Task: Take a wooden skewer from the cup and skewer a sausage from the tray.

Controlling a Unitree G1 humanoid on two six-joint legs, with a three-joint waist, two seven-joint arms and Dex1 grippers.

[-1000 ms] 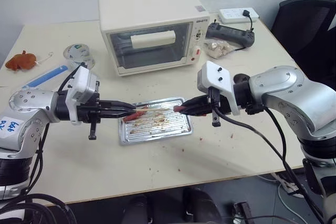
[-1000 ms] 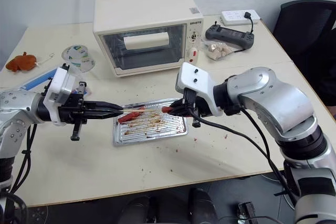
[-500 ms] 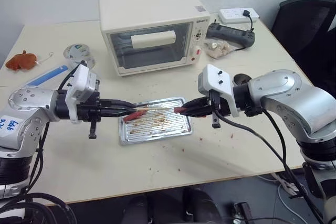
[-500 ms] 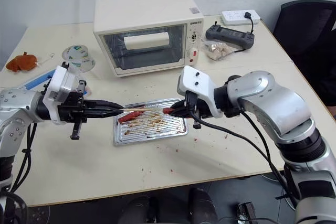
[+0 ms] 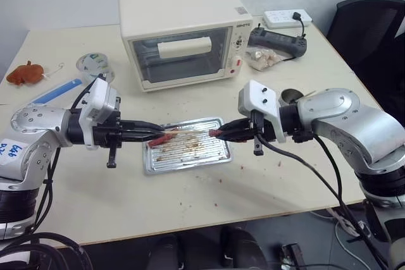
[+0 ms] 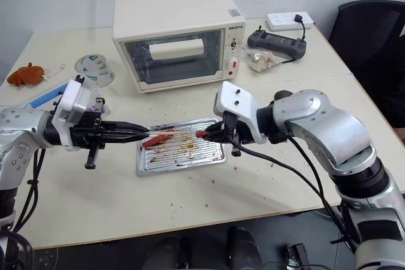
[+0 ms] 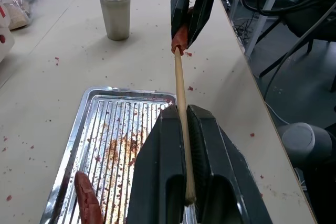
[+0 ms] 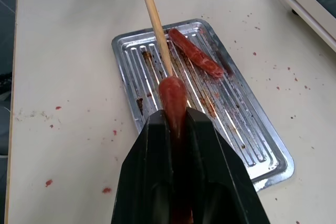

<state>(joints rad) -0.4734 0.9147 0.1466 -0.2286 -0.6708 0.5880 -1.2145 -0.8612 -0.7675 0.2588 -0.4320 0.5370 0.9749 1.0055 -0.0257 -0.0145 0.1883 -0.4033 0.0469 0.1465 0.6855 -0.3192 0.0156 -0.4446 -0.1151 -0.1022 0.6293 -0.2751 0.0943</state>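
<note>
It is probably an office or lab serving as a test kitchen: a toaster oven (image 5: 180, 36) is sitting on a plain table (image 5: 190, 200) beside a power strip (image 5: 288, 16) and an office chair (image 5: 373, 33).

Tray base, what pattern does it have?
The tray base has parallel raised ribs with brown grease stains, clearest in the right wrist view.

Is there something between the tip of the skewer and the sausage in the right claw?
No. The wooden skewer, gripped by the left claw, already meets the end of the sausage held by the right claw.
</note>
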